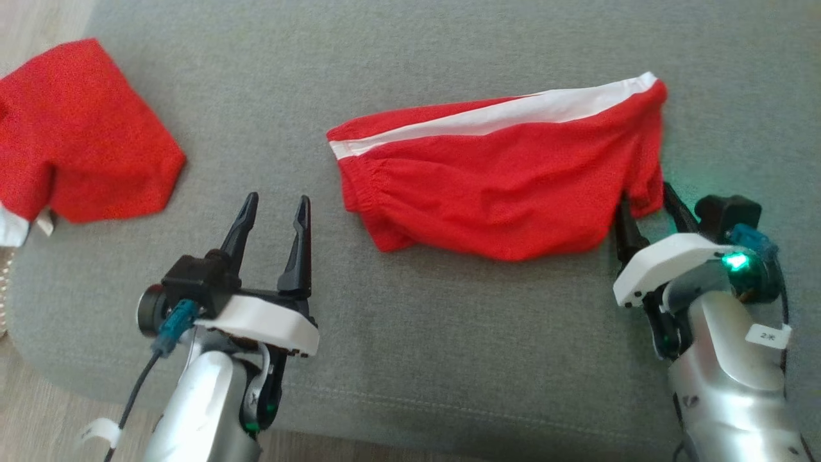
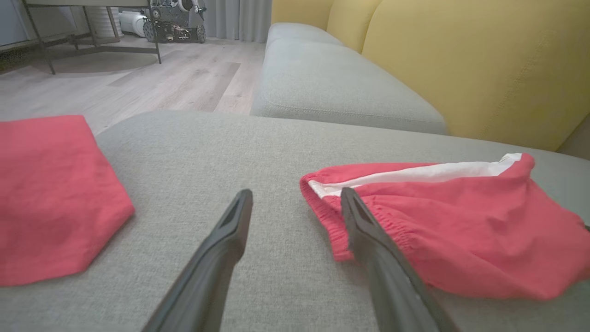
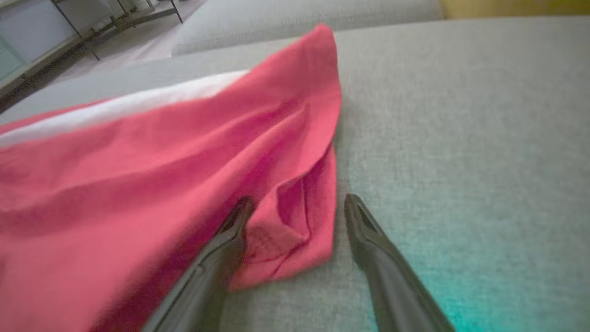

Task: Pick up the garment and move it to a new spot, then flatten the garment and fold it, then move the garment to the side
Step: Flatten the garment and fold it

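A red garment (image 1: 507, 186) with a white side stripe lies loosely folded and rumpled on the grey cushion (image 1: 410, 359). Its elastic waistband points left. My right gripper (image 1: 644, 202) is open at the garment's lower right corner, and that corner (image 3: 295, 230) lies between its two fingers. My left gripper (image 1: 274, 208) is open over bare cushion, just left of the waistband (image 2: 332, 221), with nothing between its fingers. In the left wrist view the garment (image 2: 461, 230) lies to the right of the fingers.
Another red cloth (image 1: 77, 135) lies flat at the cushion's left end, also in the left wrist view (image 2: 50, 193). A second grey seat cushion (image 2: 332, 87) and a yellow sofa back (image 2: 461, 69) stand behind. Wooden floor (image 2: 115, 78) lies left, with a metal frame.
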Tool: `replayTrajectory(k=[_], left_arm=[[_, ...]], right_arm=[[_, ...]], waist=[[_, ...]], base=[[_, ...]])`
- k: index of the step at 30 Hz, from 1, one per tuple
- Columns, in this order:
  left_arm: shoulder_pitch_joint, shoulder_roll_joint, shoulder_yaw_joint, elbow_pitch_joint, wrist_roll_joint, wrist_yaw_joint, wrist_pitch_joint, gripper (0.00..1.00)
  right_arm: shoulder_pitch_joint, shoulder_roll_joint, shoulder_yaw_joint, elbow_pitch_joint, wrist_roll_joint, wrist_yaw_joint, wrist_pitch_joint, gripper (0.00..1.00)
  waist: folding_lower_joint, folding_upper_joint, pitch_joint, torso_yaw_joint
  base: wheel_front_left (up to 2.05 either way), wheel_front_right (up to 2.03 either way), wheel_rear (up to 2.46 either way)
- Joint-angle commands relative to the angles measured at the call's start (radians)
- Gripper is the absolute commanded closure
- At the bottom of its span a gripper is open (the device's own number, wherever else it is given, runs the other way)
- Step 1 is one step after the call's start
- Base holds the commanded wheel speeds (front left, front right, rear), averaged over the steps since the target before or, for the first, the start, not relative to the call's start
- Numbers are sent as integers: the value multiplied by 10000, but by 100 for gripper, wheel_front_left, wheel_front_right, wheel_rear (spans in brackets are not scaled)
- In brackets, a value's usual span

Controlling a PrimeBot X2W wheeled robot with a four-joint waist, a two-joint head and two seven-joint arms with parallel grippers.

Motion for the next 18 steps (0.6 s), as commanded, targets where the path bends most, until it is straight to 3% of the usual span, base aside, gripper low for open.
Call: replayTrajectory(k=[1,5,6,7,8,13,18], left_arm=[[-376,53,292,-256,92,-33,-120,0],[-358,-22,354,-209,128,-76,-120,0],[-344,-37,382,-202,132,-83,-120,0],[-326,-49,414,-196,139,-88,-120,0],[-307,-60,446,-191,149,-90,-120,0],[-193,-92,579,-166,246,-121,-120,0],[-27,-100,720,-165,344,-145,-120,0]], right_arm=[[-239,18,140,6,-20,65,-47,0],[-350,31,130,942,410,65,208,0],[-354,32,222,1112,556,65,270,12],[-356,33,351,1247,755,65,325,63],[-359,34,513,1337,944,65,344,100],[-309,35,1087,1416,1634,65,193,100],[161,36,888,962,1743,65,-385,100]], waist=[[0,0,100,124],[0,0,103,112],[0,0,91,83],[0,0,77,45],[0,0,61,-1],[0,0,-39,-259],[0,0,-215,-539]], base=[[0,0,0],[0,0,0],[0,0,0],[0,0,0],[0,0,0],[0,0,0],[0,0,0]])
